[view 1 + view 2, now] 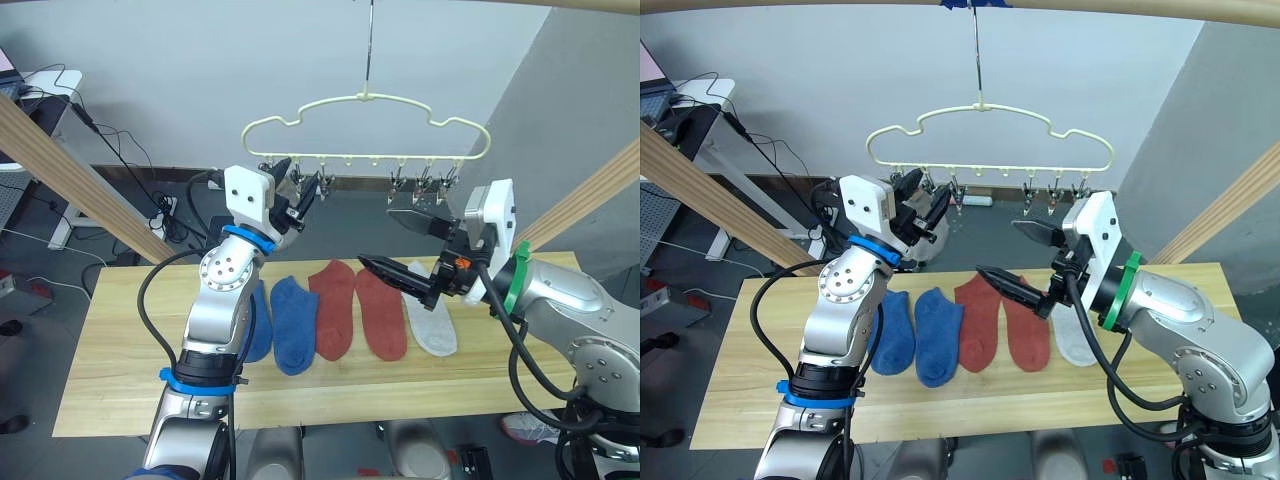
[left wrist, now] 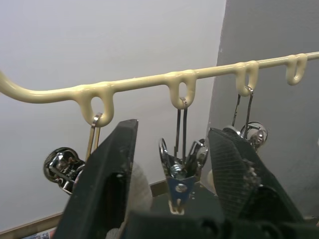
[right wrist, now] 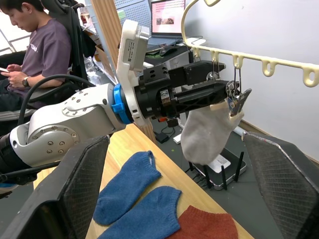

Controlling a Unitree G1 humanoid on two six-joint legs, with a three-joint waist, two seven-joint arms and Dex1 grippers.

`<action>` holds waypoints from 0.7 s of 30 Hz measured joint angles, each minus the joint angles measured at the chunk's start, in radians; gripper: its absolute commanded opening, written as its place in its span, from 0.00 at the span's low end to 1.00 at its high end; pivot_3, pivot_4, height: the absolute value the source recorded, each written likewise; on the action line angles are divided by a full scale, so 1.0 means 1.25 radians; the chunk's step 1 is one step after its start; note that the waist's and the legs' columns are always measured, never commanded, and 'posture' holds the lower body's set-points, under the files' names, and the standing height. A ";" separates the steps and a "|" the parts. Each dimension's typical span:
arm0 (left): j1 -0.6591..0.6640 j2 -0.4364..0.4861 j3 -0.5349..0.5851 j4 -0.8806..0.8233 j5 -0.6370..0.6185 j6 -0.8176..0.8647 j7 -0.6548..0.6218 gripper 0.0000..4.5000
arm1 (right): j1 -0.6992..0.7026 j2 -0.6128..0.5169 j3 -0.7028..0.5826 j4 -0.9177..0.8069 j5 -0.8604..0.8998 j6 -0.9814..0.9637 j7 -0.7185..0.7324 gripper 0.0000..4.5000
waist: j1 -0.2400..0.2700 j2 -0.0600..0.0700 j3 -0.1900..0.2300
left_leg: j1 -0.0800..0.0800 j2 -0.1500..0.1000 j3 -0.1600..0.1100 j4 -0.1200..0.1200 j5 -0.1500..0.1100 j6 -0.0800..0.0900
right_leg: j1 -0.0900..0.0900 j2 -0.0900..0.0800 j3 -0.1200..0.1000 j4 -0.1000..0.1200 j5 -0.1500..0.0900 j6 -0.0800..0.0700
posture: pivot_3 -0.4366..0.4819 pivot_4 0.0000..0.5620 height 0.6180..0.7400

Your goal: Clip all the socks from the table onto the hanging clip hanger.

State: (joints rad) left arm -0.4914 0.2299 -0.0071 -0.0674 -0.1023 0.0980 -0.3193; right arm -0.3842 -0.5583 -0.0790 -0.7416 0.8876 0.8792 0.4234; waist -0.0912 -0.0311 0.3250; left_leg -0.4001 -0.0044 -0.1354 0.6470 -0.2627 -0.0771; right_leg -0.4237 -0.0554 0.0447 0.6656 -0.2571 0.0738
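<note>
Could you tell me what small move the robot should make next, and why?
Probably lower the right gripper onto the grey sock on the table. It hovers open and empty high above the table, while the other grey sock already hangs from a clip at the open left gripper.

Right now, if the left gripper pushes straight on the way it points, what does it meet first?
Likely the metal clip hanging from the clip hanger, which sits between the open left gripper's fingers; depth is unclear.
</note>
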 measured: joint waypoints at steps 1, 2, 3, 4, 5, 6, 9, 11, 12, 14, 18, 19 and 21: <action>0.000 0.000 0.000 0.000 0.000 0.000 -0.001 0.28 | 0.000 0.000 0.000 0.000 0.000 0.000 -0.004 1.00 | 0.000 0.000 0.000 | 0.000 0.000 0.000 0.000 0.000 0.000 | 0.000 0.000 0.000 0.000 0.000 0.000 | 0.25 0.55 1.00; 0.000 0.000 0.000 0.000 0.000 -0.001 -0.002 0.21 | 0.000 0.001 0.000 0.000 0.001 0.000 -0.008 1.00 | 0.000 0.000 0.000 | 0.000 0.000 0.000 0.000 0.000 0.000 | 0.000 0.000 0.000 0.000 0.000 0.000 | 0.25 0.55 1.00; 0.000 0.000 0.000 0.000 -0.001 -0.001 -0.003 0.15 | 0.000 0.001 0.000 0.000 0.001 0.000 -0.009 1.00 | 0.000 0.000 0.000 | 0.000 0.000 0.000 0.000 0.000 0.000 | 0.000 0.000 0.000 0.000 0.000 0.000 | 0.25 0.55 1.00; 0.000 0.000 0.000 0.000 -0.001 -0.002 -0.005 0.11 | 0.000 0.001 0.000 0.000 0.001 0.000 -0.009 1.00 | -0.001 0.000 0.000 | 0.000 0.000 0.000 0.000 0.000 0.000 | 0.000 0.000 0.000 0.000 0.000 0.000 | 0.25 0.55 1.00; 0.000 -0.001 0.000 0.000 -0.001 -0.003 -0.006 0.08 | 0.000 0.001 0.000 0.000 0.002 0.000 -0.009 1.00 | -0.001 0.000 0.000 | 0.000 0.000 0.000 0.000 0.000 0.000 | 0.000 0.000 0.000 0.000 0.000 0.000 | 0.25 0.55 1.00; 0.000 -0.001 0.000 0.000 -0.002 -0.003 -0.007 0.05 | 0.001 0.000 0.000 0.000 0.002 0.000 -0.009 1.00 | -0.002 0.000 0.000 | 0.000 0.000 0.000 0.000 0.000 0.000 | 0.000 0.000 0.000 0.000 0.000 0.000 | 0.25 0.55 1.00; 0.000 -0.001 -0.001 0.000 -0.002 -0.007 -0.011 0.00 | 0.016 -0.005 0.000 0.000 0.002 -0.002 -0.008 1.00 | -0.004 0.000 0.000 | 0.000 0.000 0.000 0.000 0.000 0.000 | 0.000 0.000 0.000 0.000 0.000 0.000 | 0.25 0.55 1.00; 0.001 -0.001 -0.003 -0.003 -0.002 -0.005 -0.015 0.00 | 0.054 -0.033 0.004 0.002 -0.021 -0.013 -0.002 1.00 | -0.004 0.000 0.000 | 0.000 0.000 0.000 0.000 0.000 0.000 | 0.001 0.000 0.000 0.000 0.000 0.000 | 0.26 0.55 1.00; 0.001 0.002 -0.003 -0.006 -0.004 0.002 -0.017 0.00 | 0.076 -0.055 0.012 0.009 -0.047 -0.019 0.005 1.00 | -0.003 0.000 0.000 | 0.000 0.000 0.000 0.000 0.000 0.000 | 0.001 0.000 0.000 0.000 0.000 0.000 | 0.26 0.56 1.00; 0.003 0.012 -0.002 -0.020 -0.011 0.030 -0.023 0.00 | 0.115 -0.103 0.048 0.054 -0.127 -0.033 0.011 1.00 | -0.004 0.000 0.000 | 0.000 0.000 0.000 0.001 0.000 0.000 | 0.001 0.000 0.000 0.000 0.000 0.000 | 0.27 0.56 1.00; 0.003 0.049 0.006 -0.084 -0.072 0.166 -0.065 0.00 | 0.141 -0.165 0.151 0.249 -0.304 -0.096 0.038 1.00 | -0.008 0.000 0.000 | 0.002 0.000 0.001 0.001 0.000 0.000 | 0.001 0.000 0.001 0.001 0.000 0.000 | 0.29 0.57 1.00; 0.004 0.056 0.011 -0.099 -0.088 0.195 -0.073 0.00 | 0.139 -0.166 0.173 0.291 -0.335 -0.116 0.049 1.00 | -0.010 0.000 0.000 | 0.002 0.000 0.001 0.001 0.000 0.000 | 0.001 0.000 0.001 0.002 0.000 0.000 | 0.29 0.57 1.00; 0.001 0.079 0.014 -0.127 -0.125 0.270 -0.094 0.00 | 0.118 -0.155 0.228 0.391 -0.408 -0.182 0.079 1.00 | -0.017 0.000 0.000 | 0.003 0.000 0.001 0.001 0.000 0.000 | 0.001 0.001 0.001 0.004 0.000 0.000 | 0.31 0.57 1.00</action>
State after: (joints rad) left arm -0.4897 0.3291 0.0100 -0.2265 -0.2588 0.4355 -0.4365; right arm -0.2362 -0.7524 0.2064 -0.2526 0.3772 0.6514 0.5227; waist -0.1129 -0.0312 0.3250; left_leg -0.3959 -0.0041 -0.1337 0.6479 -0.2624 -0.0768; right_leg -0.4221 -0.0546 0.0465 0.6707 -0.2572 0.0740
